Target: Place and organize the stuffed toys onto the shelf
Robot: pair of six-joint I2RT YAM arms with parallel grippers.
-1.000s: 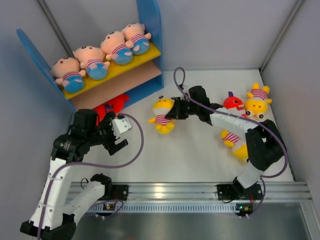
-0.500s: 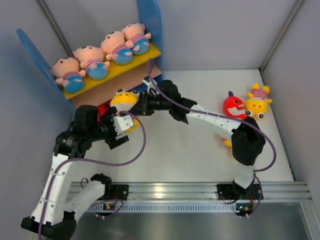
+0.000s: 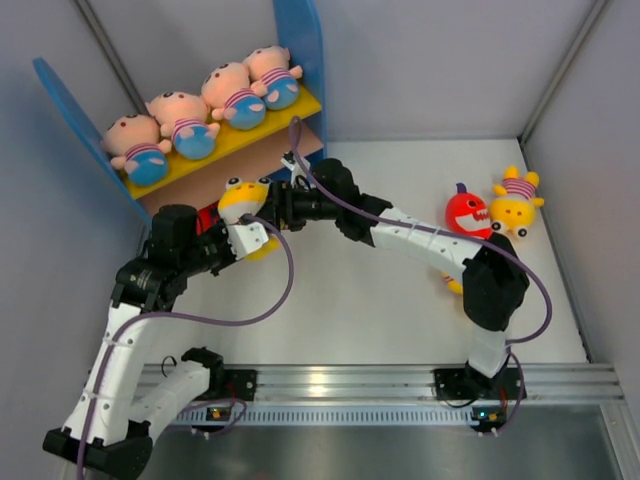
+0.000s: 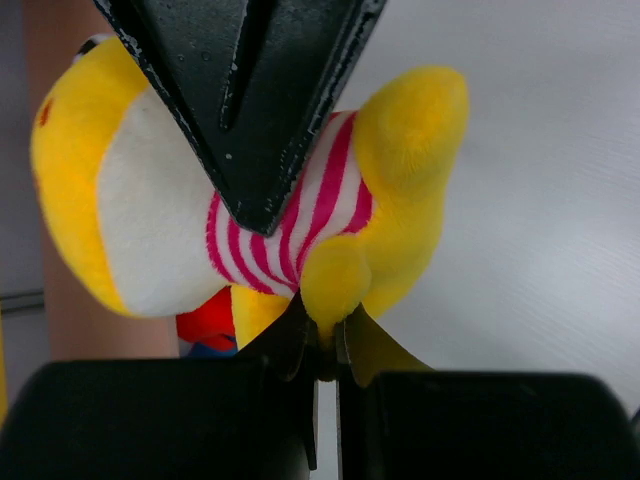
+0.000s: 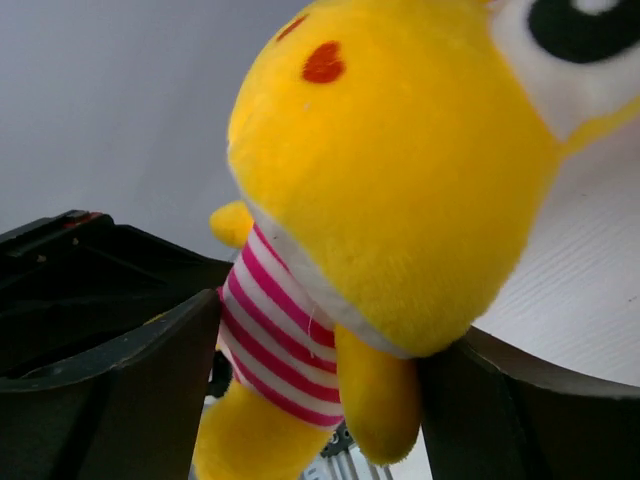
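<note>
The yellow toy [image 3: 243, 200], head toward the shelf [image 3: 300, 40], was being let go by the right tool [image 5: 320, 340]; the left tool [image 4: 322, 325] was seen closed at its foot.

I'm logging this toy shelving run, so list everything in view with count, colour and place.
shelf: one, blue, yellow, tan, far left.
pink-faced dolls: four, pink, upper board.
held toy: one, yellow, before the lower board.
red toy: one, red, partly hidden behind it.
red monster: one, red, far right.
yellow creature: one, yellow, beside it.
half-hidden toy: one, yellow, behind the right arm.
right gripper: one, black, opening around the held toy.
left gripper: one, black, shut at that toy's foot.
</note>
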